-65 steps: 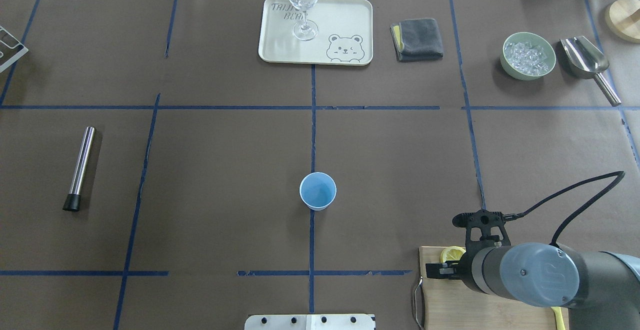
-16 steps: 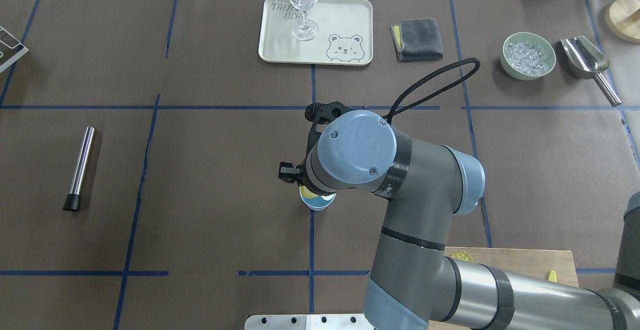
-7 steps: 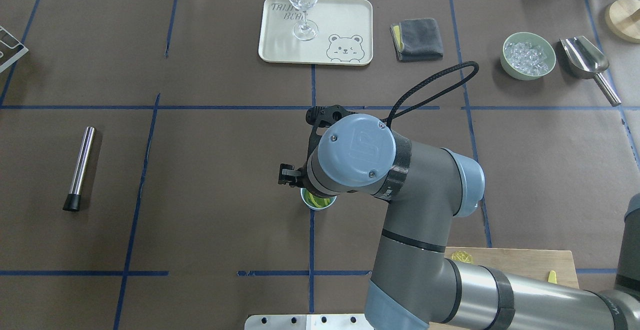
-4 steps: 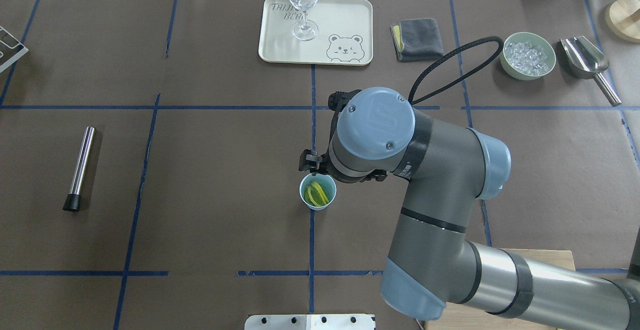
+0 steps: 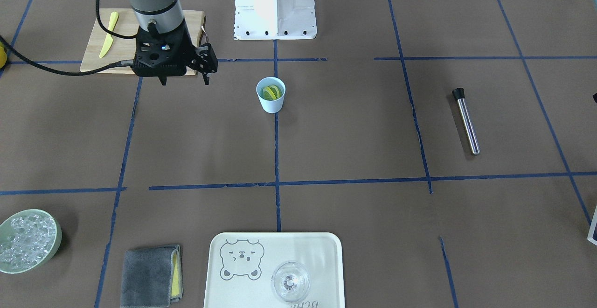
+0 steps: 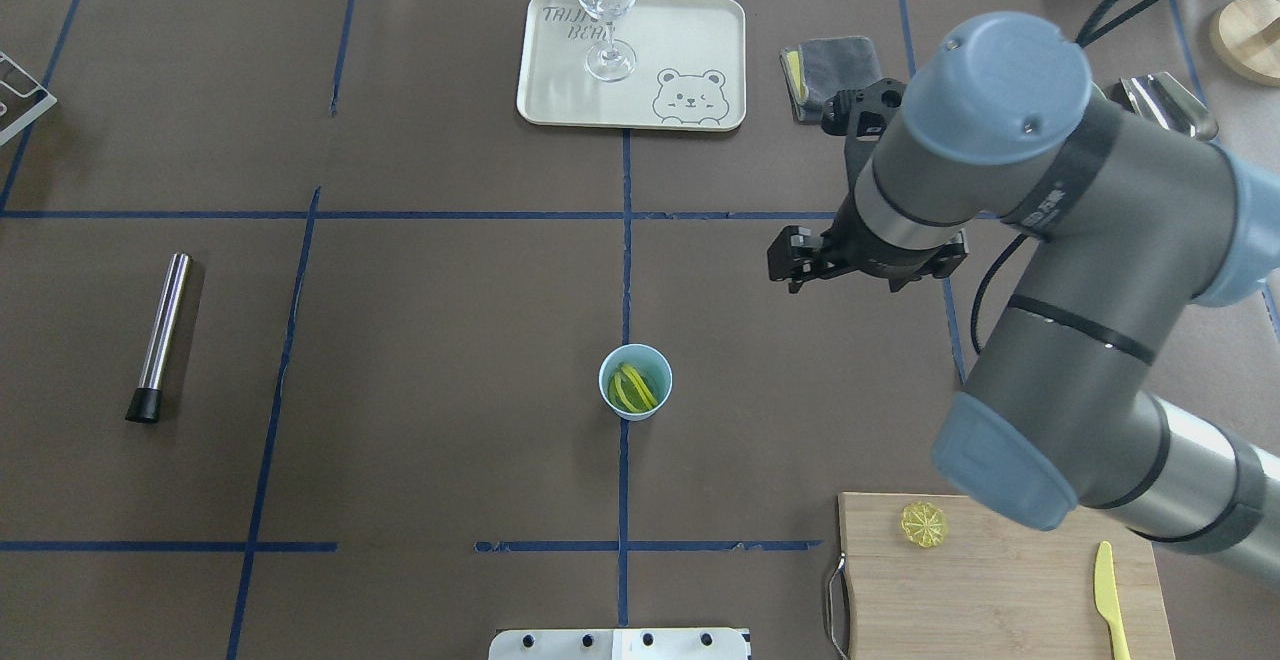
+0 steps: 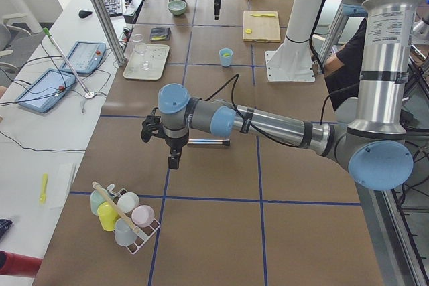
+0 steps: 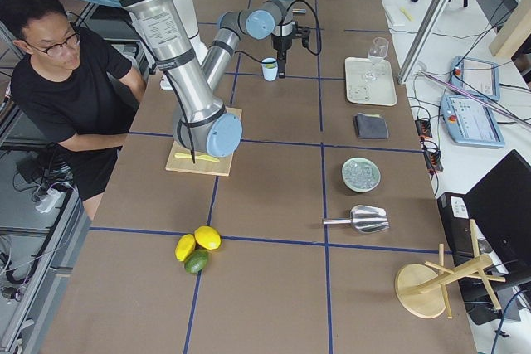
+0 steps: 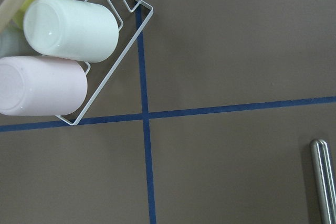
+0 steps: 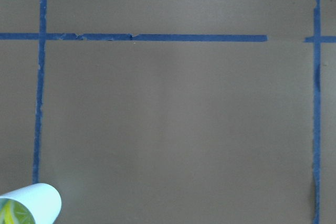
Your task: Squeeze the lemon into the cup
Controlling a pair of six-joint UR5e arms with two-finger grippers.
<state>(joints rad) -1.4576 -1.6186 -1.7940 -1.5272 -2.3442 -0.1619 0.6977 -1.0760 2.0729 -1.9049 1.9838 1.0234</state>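
The light-blue cup (image 6: 654, 408) stands at the table's middle, also in the front view (image 5: 270, 103). The yellow lemon (image 6: 632, 388) lies inside it, cut face tilted (image 5: 271, 92). My right gripper (image 6: 845, 275) hangs above the table, to the right of and beyond the cup, open and empty; in the front view (image 5: 185, 81) its two fingers stand apart. The right wrist view shows the cup's side and the lemon in it at the bottom left. My left gripper (image 7: 174, 159) shows only in the left side view, near the cup rack; it is empty, but I cannot tell whether it is open or closed.
A tray (image 6: 690, 40) with a clear glass (image 6: 606, 0), a grey cloth (image 6: 835, 75) and a bowl of ice (image 5: 23, 240) are at the far side. A cutting board (image 6: 980, 590) holds a flat slice (image 6: 922, 523) and a yellow knife (image 6: 1108, 600). A metal rod (image 6: 162, 335) lies left.
My right gripper let the lemon go into the cup, then rose and moved right and away from the cup. The lemon stays in the cup.
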